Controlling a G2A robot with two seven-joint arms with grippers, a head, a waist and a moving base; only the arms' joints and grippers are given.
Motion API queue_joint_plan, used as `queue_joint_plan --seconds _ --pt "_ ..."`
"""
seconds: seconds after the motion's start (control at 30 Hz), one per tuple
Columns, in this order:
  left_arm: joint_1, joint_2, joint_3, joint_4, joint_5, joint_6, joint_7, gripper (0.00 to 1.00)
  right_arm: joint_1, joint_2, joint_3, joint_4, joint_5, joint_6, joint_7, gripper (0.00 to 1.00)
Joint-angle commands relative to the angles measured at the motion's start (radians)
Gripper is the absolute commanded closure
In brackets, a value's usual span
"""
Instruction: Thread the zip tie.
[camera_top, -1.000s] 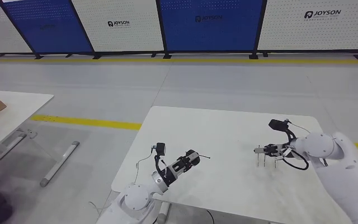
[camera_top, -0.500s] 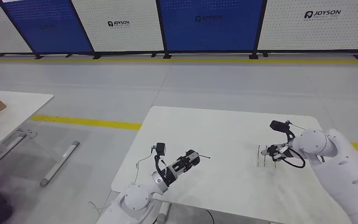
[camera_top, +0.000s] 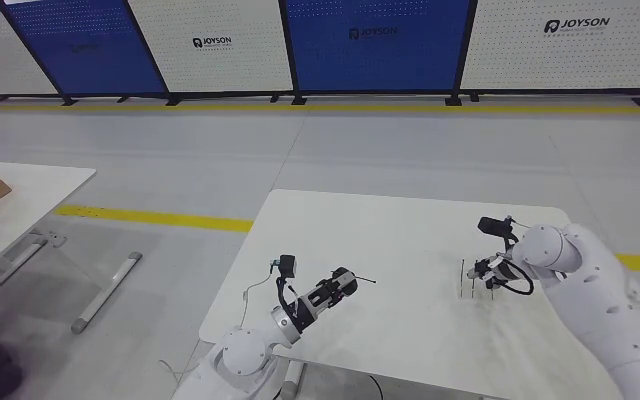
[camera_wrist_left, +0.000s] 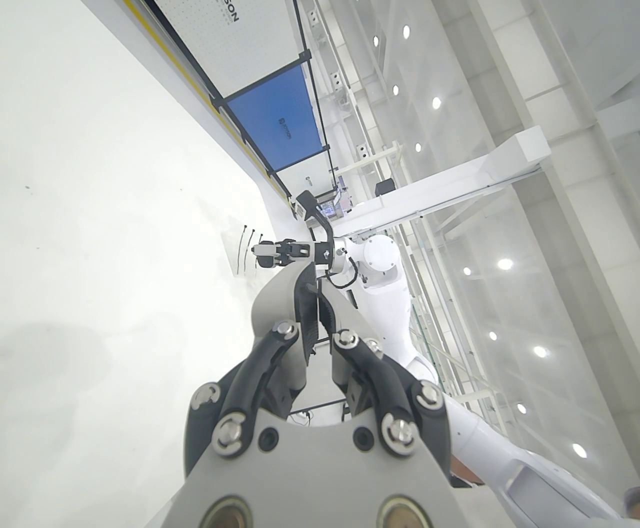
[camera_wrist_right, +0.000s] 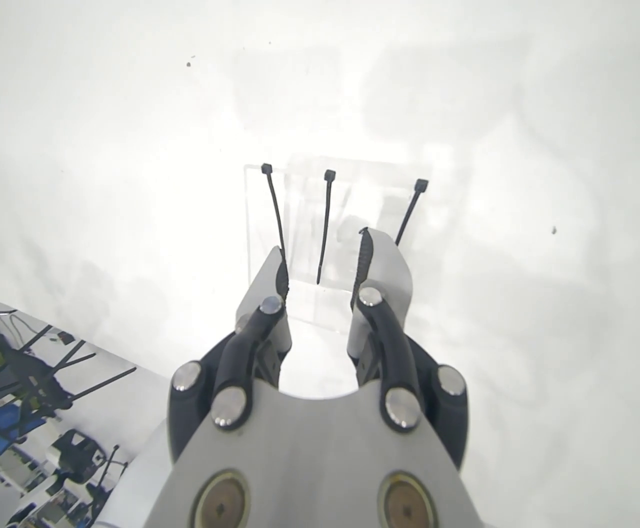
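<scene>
Threading not begun. Three zip ties (camera_wrist_right: 326, 220) lie on clear stand (camera_wrist_right: 350, 170) near tabletop (camera_top: 400, 230) right edge, none gripped. Right gripper (camera_wrist_right: 322, 250) is close before them, jaws apart. Left gripper (camera_wrist_left: 312, 280) sits near tabletop's near-left corner, fingers pressed together; dark sliver (camera_top: 365, 280) at its tips, possibly a tie.

Zip ties (camera_wrist_right: 325, 220): black plastic, matt, thin and smooth. The block (camera_wrist_right: 320, 307) under them is clear plastic, glossy at its edges. The surface (camera_wrist_right: 150, 125) is white, smooth, with a faint sheen. On the right claw (camera_wrist_right: 322, 247), brushed grey metal fingers (camera_wrist_right: 395, 270) carry black ribbed, rubbery pads (camera_wrist_right: 364, 260). Its screws (camera_wrist_right: 272, 304) gleam polished, and its links (camera_wrist_right: 395, 340) are glossy black.
</scene>
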Motion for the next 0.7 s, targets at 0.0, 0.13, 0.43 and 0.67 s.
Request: queue_joint_plan --seconds 0.0,0.13,0.43,0.67 --pt "0.0 0.0 0.0 0.0 0.0 0.0 0.0 1.0 0.01 -0.007 -0.009 0.018 0.002 -0.001 0.001 0.71" --pt "0.0 0.0 0.0 0.0 0.0 0.0 0.0 1.0 0.028 -0.022 -0.028 0.053 0.003 -0.009 0.001 0.78" --pt "0.0 0.0 0.0 0.0 0.0 0.0 0.0 1.0 0.065 -0.06 -0.075 0.135 0.002 -0.019 0.001 0.76" --pt "0.0 0.0 0.0 0.0 0.0 0.0 0.0 1.0 0.096 -0.091 -0.105 0.206 0.006 -0.031 -0.004 0.78"
